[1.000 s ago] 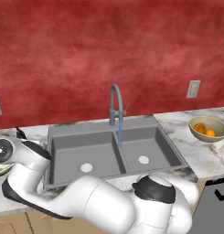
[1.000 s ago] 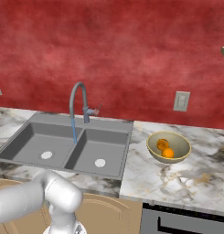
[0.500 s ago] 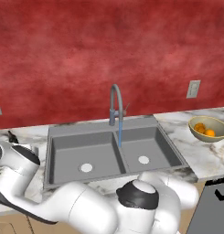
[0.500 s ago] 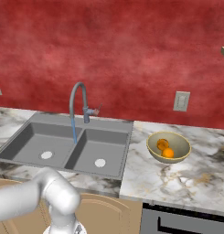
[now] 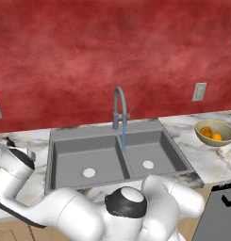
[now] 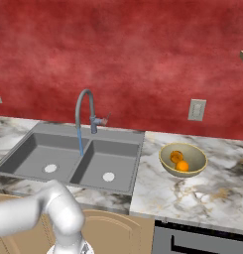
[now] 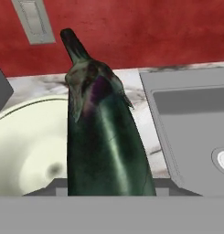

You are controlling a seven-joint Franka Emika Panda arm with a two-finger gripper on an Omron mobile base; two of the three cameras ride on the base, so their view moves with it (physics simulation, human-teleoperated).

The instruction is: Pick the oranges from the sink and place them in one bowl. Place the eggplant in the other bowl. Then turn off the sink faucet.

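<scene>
1. Red wall behind; marbled surface [image 6: 212, 198] carries the grey double sink [image 5: 118, 155], both basins bare apart from white drains.
2. Faucet [image 5: 119, 107] stands at the far edge of the sink btwn the basins; a thin blue stream drops from its spout, so water looks to be on. Shut-off step not yet done, I'd judge.
3. Tan bowl [image 6: 183, 159] sits on the surface right of the sink, w/ both oranges [image 6: 179, 161] inside, touching each other. That part of the task looks finished.
4. Eggplant [image 7: 102, 137] is pinched in the jaws, stem pointing away from the hand, body running along the jaws' axis. Prob. held lengthwise so it drops tip-first w/o rolling.
5. Cream bowl [image 7: 26, 151] lies just left of the eggplant in the hand view, on the surface left of the sink; its rim is close under the vegetable.
6. Arm is folded far left and low in the left base view, reaching to the bowl side.
7. Judgement: carry is near its end; next needs the eggplant centred over the bowl before the jaws let go, else it may tip off the rim onto the surface.
</scene>
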